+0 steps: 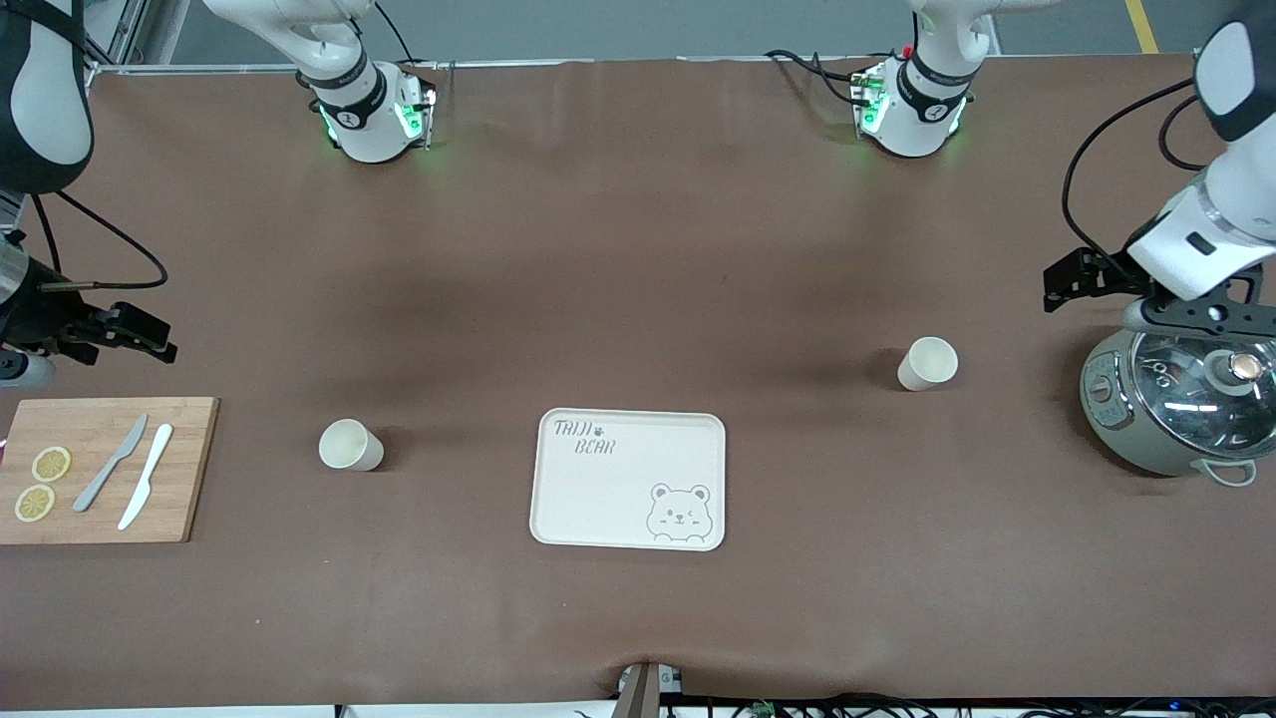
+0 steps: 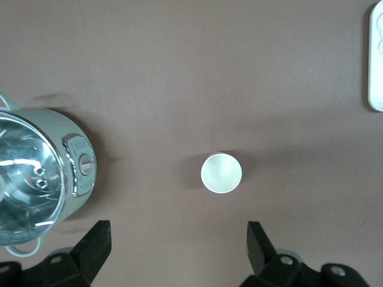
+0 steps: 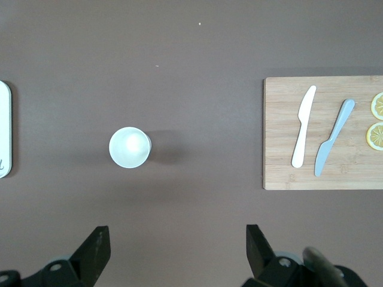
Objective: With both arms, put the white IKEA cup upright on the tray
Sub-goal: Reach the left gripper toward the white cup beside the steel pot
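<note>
Nothing is done yet: my cream-white rectangular bear-printed tray lies bare mid-bench. Two white cups stand upright on the bench, one toward my right arm's end, one toward my left's. My left claw and right claw both hang released, grasping nothing.

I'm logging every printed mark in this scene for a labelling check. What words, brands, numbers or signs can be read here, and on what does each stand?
What looks like "TAIJI" over a second, unclear word, with a small paw mark after TAIJI: grey lettering on the tray, above its winking bear drawing.
Round black badges on the two arm bases: too small to read.
Control panel on the cooker: markings too small to read.
Cups, cutting board, knives: no text seen.
</note>
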Available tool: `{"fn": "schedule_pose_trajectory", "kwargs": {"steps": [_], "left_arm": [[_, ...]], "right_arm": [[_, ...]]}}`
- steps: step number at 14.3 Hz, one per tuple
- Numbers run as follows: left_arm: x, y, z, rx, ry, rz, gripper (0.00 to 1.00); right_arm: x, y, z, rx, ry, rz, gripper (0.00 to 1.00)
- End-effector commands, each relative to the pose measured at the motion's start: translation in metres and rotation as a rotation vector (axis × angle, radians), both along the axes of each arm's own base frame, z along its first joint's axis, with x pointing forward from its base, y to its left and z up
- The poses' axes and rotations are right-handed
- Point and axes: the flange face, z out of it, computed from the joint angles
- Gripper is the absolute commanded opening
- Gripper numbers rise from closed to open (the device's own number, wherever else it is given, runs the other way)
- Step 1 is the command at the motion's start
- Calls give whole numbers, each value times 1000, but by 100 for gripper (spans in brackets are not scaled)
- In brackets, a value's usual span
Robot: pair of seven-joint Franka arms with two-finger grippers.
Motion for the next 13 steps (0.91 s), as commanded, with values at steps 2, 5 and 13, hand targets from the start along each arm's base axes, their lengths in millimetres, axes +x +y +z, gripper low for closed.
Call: {"fn": "schedule_pose_trajectory", "kwargs": {"steps": [2,5,13], "left_arm": [[-21,2,-20,-16,-25,-4,100],[-26,2,-37,-29,-37,2,100],[-40,11,-107,-52,-75,39,100]], "right_arm": [[-6,2,4,-16,-7,10,100],[-6,4,4,-16,-7,15,100],[5,25,-2,-19,-38,35,100]]}}
